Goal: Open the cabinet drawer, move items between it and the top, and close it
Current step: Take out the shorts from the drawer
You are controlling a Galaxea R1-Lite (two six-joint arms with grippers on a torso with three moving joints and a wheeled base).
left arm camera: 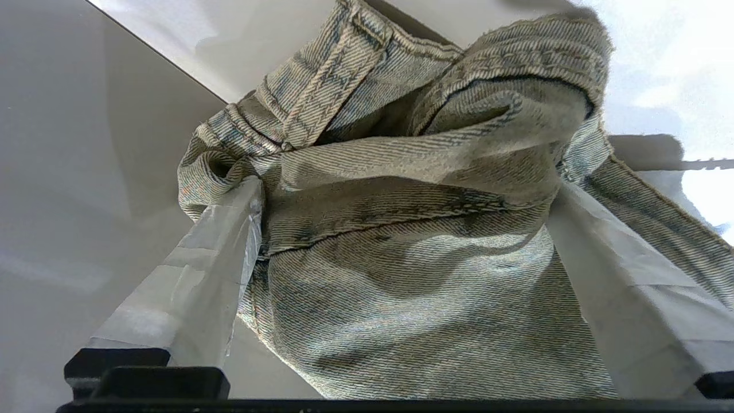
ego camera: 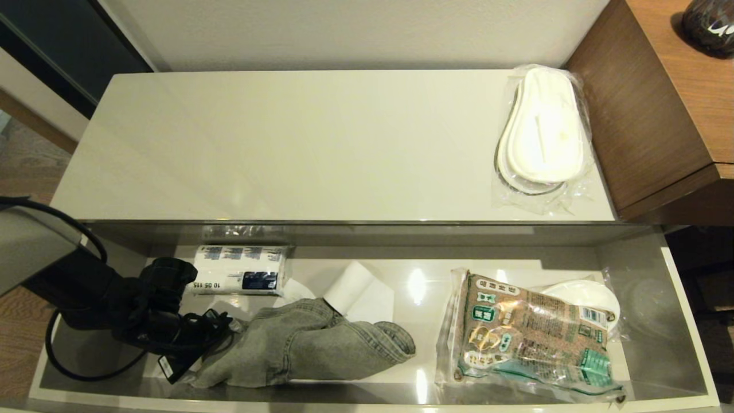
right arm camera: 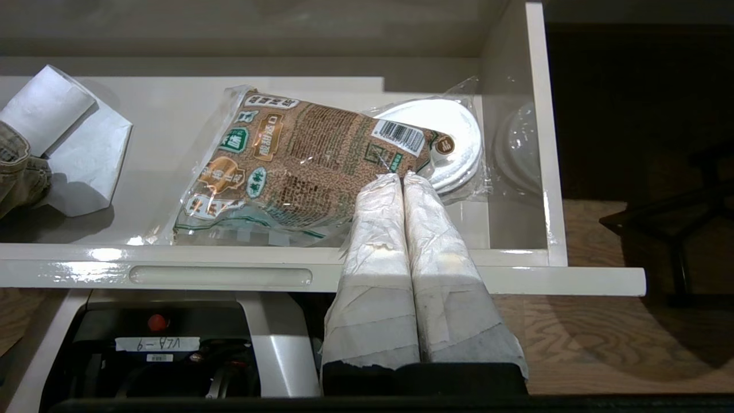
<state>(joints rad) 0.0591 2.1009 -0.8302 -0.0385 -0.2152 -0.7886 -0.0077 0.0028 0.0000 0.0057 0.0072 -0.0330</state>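
Observation:
The cabinet drawer (ego camera: 688, 327) stands pulled out below the cream-white top (ego camera: 287, 143). Faded denim jeans (ego camera: 309, 344) lie crumpled in the drawer's left half. My left gripper (ego camera: 226, 332) reaches down into the drawer at the jeans' left end. In the left wrist view it (left arm camera: 404, 189) is open, one taped finger (left arm camera: 218, 258) on each side of the bunched jeans (left arm camera: 401, 275). The plastic-wrapped white slippers (ego camera: 542, 135) lie on the top at its right end. My right gripper (right arm camera: 403, 176) is shut and empty, held in front of the drawer's front (right arm camera: 221, 276).
A brown-and-green packet (ego camera: 533, 338) lies in the drawer's right half over a wrapped white disc (ego camera: 590, 295). A white paper roll (ego camera: 355, 289) and a printed wrapped roll (ego camera: 241, 269) sit behind the jeans. A brown wooden unit (ego camera: 648, 115) borders the top on the right.

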